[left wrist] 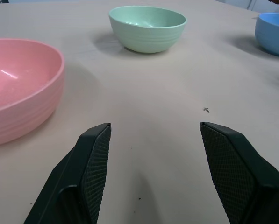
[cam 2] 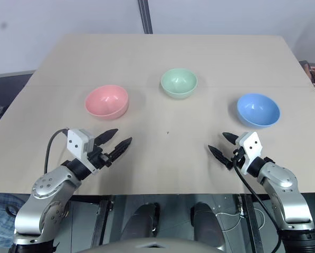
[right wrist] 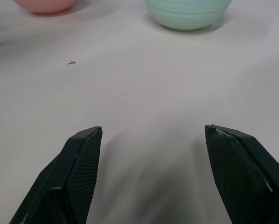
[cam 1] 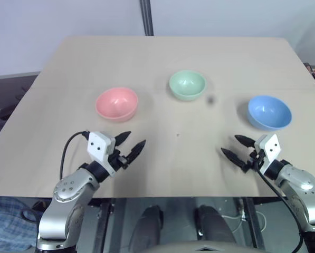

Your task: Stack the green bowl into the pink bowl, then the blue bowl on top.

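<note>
Three bowls sit upright and well apart on the tan table (cam 1: 162, 58): pink bowl (cam 1: 116, 104) toward the robot's left, green bowl (cam 1: 187, 85) in the middle and farthest back, blue bowl (cam 1: 269, 112) toward the right. No stacking is done yet. Left gripper (cam 1: 134, 144) hovers over the near table just in front of the pink bowl, jaws wide, nothing between them. Right gripper (cam 1: 237, 147) hovers in front of the blue bowl, jaws likewise wide and empty. Risks, as judged: the bowls are glossy, round and probably light, so a pinch on the rim may slip or tip the bowl, and a finger arriving low at the wall could push the bowl across the table instead of catching it. The green bowl lies farthest back on the table; a long reach may end short or graze a neighbouring bowl. Releasing the green bowl off-centre over the pink one may leave it tilted on the rim, and the blue bowl would then seat badly on top. Taking the blue bowl first, because it is nearest the right gripper, would break the order. No brand, label or readable writing is visible on bowls, table or grippers; a tiny dark speck (left wrist: 206, 110) on the table is not legible as anything.
</note>
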